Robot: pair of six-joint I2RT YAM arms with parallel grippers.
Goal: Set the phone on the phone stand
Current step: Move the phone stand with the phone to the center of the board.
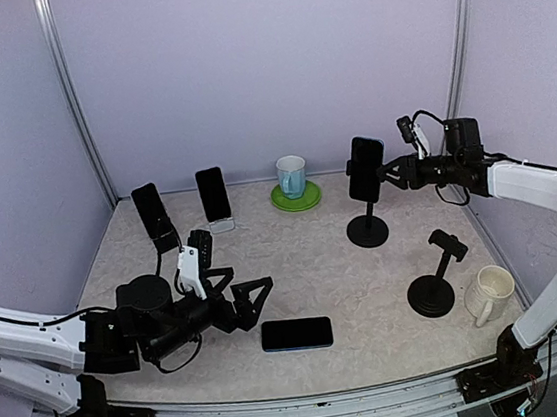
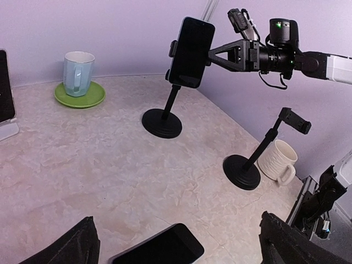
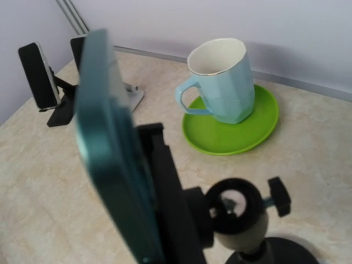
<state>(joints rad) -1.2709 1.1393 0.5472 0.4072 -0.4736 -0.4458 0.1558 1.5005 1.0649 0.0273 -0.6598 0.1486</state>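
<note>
A black phone (image 1: 296,334) lies flat near the table's front edge, and its top end shows in the left wrist view (image 2: 165,247). My left gripper (image 1: 247,285) hovers just left of it, open and holding nothing. An empty black phone stand (image 1: 435,276) stands at the right (image 2: 258,157). A second stand (image 1: 367,229) holds a dark teal phone (image 1: 365,167) upright. My right gripper (image 1: 387,172) reaches in from the right, up against that phone's clamp (image 3: 165,181). Its fingers do not show in its own wrist view, so their spacing is unclear.
A cream mug (image 1: 491,292) sits beside the empty stand. A light blue cup (image 1: 292,175) rests on a green saucer (image 1: 308,202) at the back. Two more phones (image 1: 153,215) (image 1: 213,194) lean on small stands at the back left. Purple walls enclose the table.
</note>
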